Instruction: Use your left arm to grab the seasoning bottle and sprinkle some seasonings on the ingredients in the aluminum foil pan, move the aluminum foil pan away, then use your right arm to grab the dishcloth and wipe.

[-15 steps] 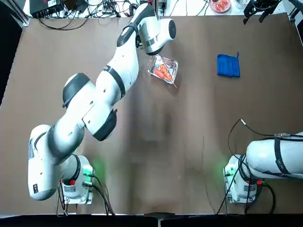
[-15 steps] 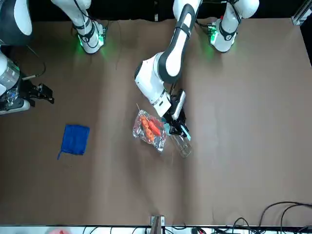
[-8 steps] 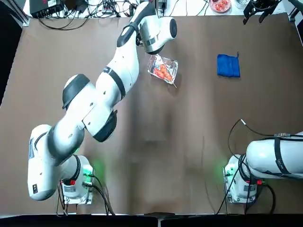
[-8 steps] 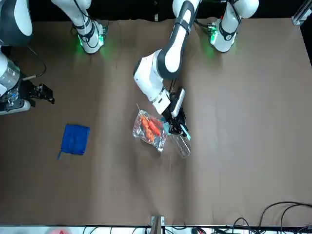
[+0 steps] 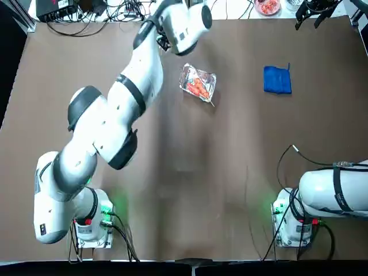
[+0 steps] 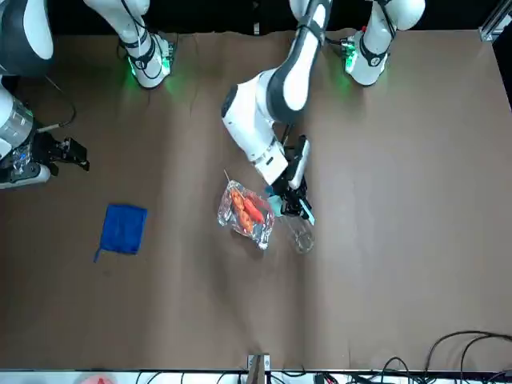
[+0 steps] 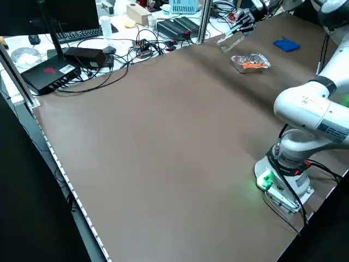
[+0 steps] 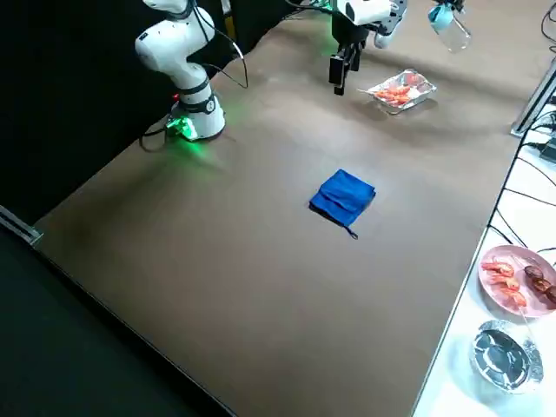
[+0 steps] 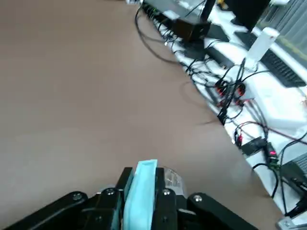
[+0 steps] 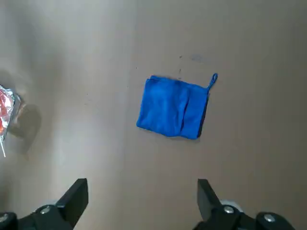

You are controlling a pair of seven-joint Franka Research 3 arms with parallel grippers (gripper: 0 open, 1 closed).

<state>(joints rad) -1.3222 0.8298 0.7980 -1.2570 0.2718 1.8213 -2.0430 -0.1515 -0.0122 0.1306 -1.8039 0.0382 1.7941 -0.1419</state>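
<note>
Top view: the left arm [image 5: 115, 109] reached to the far side of the table [image 5: 190, 190]; its wrist hid the bottle. The foil pan [image 5: 198, 84] with orange-red food [image 5: 198, 88] sat just right of the wrist, and the blue cloth [image 5: 277, 79] lay well to its right.

Front view: the left gripper [image 6: 290, 206] was clamped on the bottle [image 6: 293, 226] at the cap end [image 6: 276, 206]. The clear body ran out from the fingers toward the far edge, long axis tilted. It was beside the pan, not over the food. Judgement: light, stiff, smooth plastic, so slippery. The grip near the cap looked right, but the bottle must turn cap-down over the pan to shake.

Left side view: the bottle [image 7: 232, 40] hung above the table, lying slantwise, left of the pan [image 7: 251, 61].

Right side view: the bottle [image 8: 453, 30] was clearly lifted, cap uppermost. The right gripper [image 8: 338, 66] hung near the pan [image 8: 402, 90].

Left wrist view: the fingers [image 9: 163, 205] pinched the blue cap [image 9: 140, 194].

Right wrist view: the right fingers [image 10: 73, 197] were spread wide and empty above the cloth [image 10: 174, 107]. Judgement: the cloth was soft and limp; pinch a folded edge.
</note>
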